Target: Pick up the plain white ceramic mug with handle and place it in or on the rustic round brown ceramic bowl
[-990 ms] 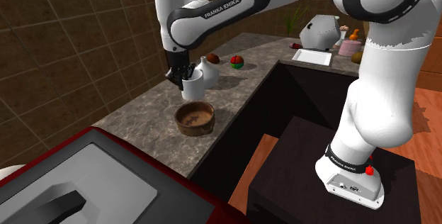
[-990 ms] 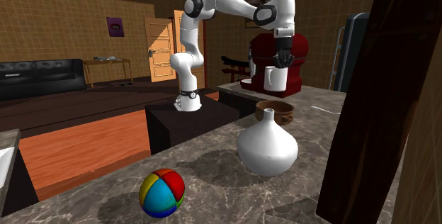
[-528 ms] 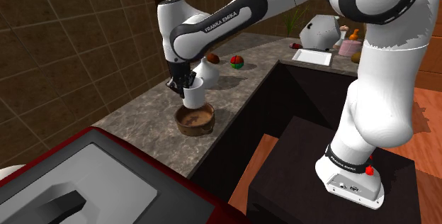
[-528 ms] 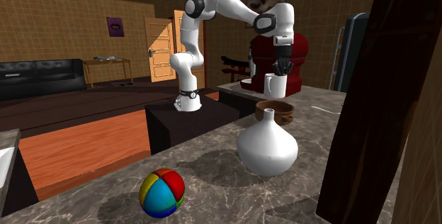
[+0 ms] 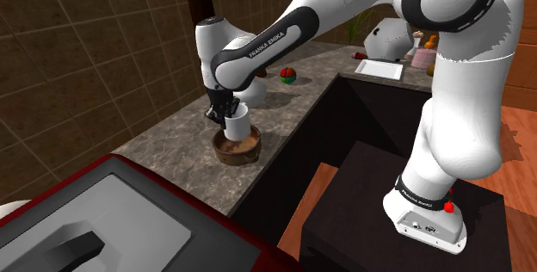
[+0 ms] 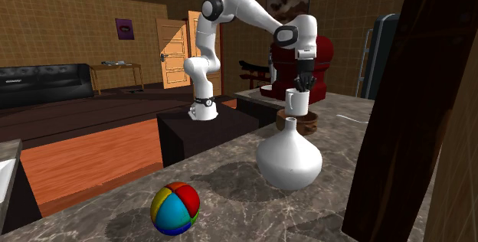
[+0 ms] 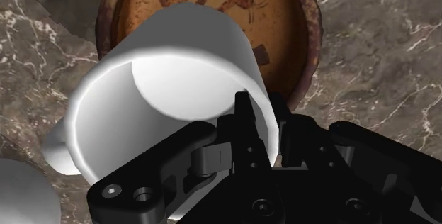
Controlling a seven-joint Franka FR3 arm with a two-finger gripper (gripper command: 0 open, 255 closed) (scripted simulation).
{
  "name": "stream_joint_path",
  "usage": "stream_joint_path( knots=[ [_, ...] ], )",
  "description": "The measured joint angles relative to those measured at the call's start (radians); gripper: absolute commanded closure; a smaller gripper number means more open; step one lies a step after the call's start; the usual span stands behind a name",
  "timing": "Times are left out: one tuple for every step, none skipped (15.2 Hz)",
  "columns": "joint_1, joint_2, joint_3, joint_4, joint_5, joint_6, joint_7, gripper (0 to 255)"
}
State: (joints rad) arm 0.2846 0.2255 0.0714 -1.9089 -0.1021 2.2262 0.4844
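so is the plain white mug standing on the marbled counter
No, the black gripper clasps the white mug by its rim over the round brown bowl.

You can read one brand in the shoulder view: FRANKA EMIKA, in white capitals along the dark band of the arm's forearm link (image 5: 268,45), which reaches out over the desk (image 5: 172,141), well away from the stand (image 5: 361,193). The black ring (image 5: 422,199) at the arm's foot, just above the stand, carries white lettering too, and it reads the same.

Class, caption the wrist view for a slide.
Black gripper clasping the white mug by its rim over the brown bowl.
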Motion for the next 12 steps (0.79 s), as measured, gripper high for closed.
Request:
stream_joint_path(
  knots=[
    [0.000, 0.004, 0.000, -0.006, -0.001, 0.010, 0.002, 255],
    [0.000, 0.007, 0.000, -0.007, -0.002, 0.014, 0.002, 255],
    [0.000, 0.008, 0.000, -0.008, -0.002, 0.016, 0.002, 255],
    [0.000, 0.009, 0.000, -0.008, -0.002, 0.017, 0.002, 255],
    [0.000, 0.009, 0.000, -0.008, -0.002, 0.017, 0.002, 255],
    [0.000, 0.009, 0.000, -0.008, -0.002, 0.018, 0.002, 255],
    [0.000, 0.009, 0.000, -0.008, -0.002, 0.018, 0.002, 255],
    [0.000, 0.009, 0.000, -0.008, -0.002, 0.018, 0.002, 0],
    [0.000, 0.009, 0.000, -0.008, -0.002, 0.018, 0.002, 0],
    [0.000, 0.009, 0.000, -0.008, -0.002, 0.018, 0.002, 0],
    [0.000, 0.009, 0.000, -0.008, -0.002, 0.018, 0.002, 0],
    [0.000, 0.009, 0.000, -0.008, -0.002, 0.018, 0.002, 0]
  ],
)
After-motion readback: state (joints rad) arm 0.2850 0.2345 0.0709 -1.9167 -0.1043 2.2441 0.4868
